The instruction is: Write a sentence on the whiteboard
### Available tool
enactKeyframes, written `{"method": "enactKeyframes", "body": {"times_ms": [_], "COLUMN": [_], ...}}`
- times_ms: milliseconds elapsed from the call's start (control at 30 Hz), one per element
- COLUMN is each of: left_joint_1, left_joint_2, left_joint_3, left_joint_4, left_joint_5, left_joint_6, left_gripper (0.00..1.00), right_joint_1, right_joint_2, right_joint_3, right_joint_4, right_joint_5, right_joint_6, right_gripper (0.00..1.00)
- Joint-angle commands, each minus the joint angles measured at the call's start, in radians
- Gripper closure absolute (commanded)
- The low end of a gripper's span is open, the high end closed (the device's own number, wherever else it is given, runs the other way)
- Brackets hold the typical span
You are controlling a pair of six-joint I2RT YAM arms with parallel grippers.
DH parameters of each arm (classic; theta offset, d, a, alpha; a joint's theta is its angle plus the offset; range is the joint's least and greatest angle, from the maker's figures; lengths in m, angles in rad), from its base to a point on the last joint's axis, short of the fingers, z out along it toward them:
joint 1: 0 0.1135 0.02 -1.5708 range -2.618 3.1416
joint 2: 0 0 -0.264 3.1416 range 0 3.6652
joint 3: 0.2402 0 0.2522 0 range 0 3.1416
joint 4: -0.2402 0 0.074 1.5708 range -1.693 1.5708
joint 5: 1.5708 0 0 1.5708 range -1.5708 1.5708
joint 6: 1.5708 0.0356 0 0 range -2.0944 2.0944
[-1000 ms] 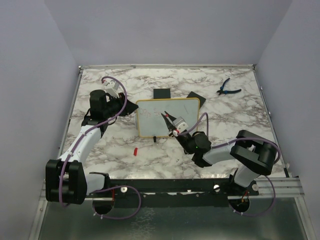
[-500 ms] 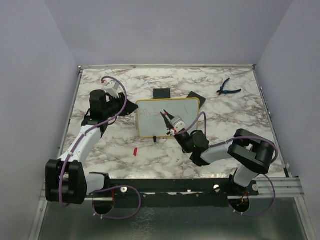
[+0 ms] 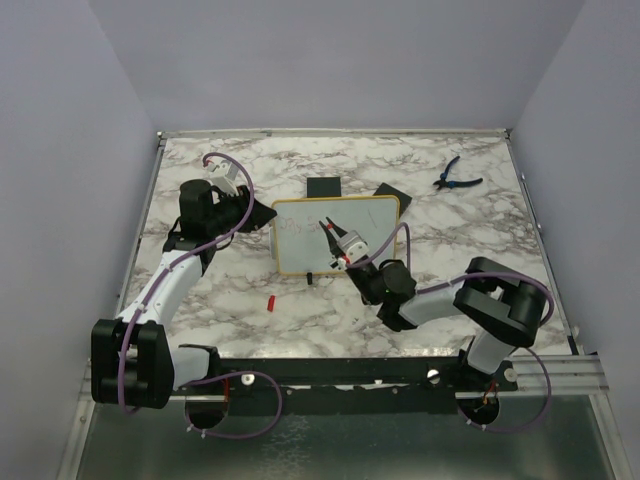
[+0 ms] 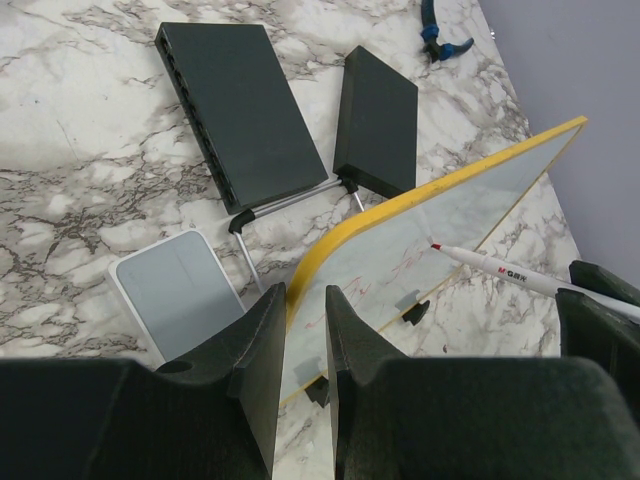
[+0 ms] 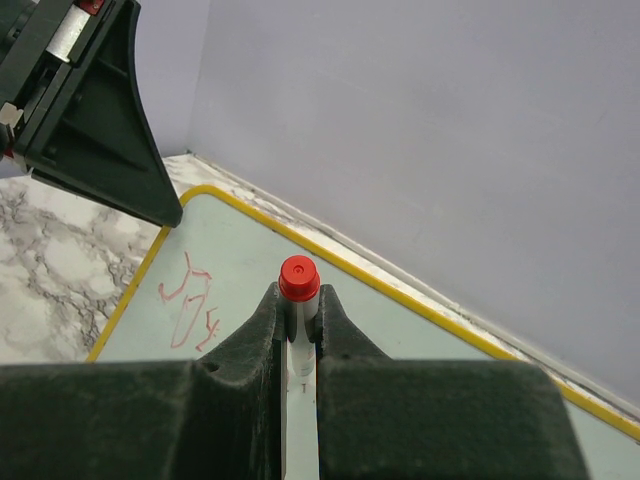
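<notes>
The whiteboard [image 3: 335, 235], yellow-framed, stands tilted on small black feet mid-table. My left gripper [image 3: 262, 215] is shut on its left edge; in the left wrist view the yellow frame [image 4: 400, 205] runs in between the fingers [image 4: 262, 340]. My right gripper [image 3: 343, 252] is shut on a white marker [image 5: 298, 280] with a red end. The marker [image 4: 500, 268] points at the board, its tip at the white surface. The sentence [image 5: 190, 300] is a short red scribble near the board's left end, and it also shows faintly as a scribble [image 4: 408, 266] in the left wrist view.
Two black boxes [image 3: 323, 187] [image 3: 390, 193] lie behind the board. Blue pliers [image 3: 455, 177] rest at the back right. A small red cap [image 3: 270, 302] lies in front of the board. A pale grey square pad [image 4: 180, 290] sits by my left fingers.
My right gripper has moved the marker only very slightly. The left gripper and the board have not moved.
</notes>
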Motion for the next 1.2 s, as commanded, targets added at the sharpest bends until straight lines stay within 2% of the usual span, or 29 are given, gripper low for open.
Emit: {"method": "enactKeyframes", "body": {"times_ms": [0,667,1167], "left_joint_1": [-0.005,-0.005,-0.005], "left_joint_2": [-0.026,-0.026,-0.027], "left_joint_3": [-0.003,-0.002,-0.003], "left_joint_4": [0.011,0.011,0.01], "left_joint_5": [0.007,0.005,0.005], "left_joint_6": [0.01,0.011,0.01], "left_gripper": [0.76,0.76,0.76], "right_joint_1": [-0.007,-0.007,-0.007], "right_joint_2": [0.021,0.018,0.001], "right_joint_3": [0.027,-0.037,-0.018], "right_joint_4": [0.214,0.214,0.214], "right_joint_5": [0.006,0.023,0.03], "right_joint_6": [-0.014,0.022,-0.026], "right_gripper": [0.99,0.99,0.99]}}
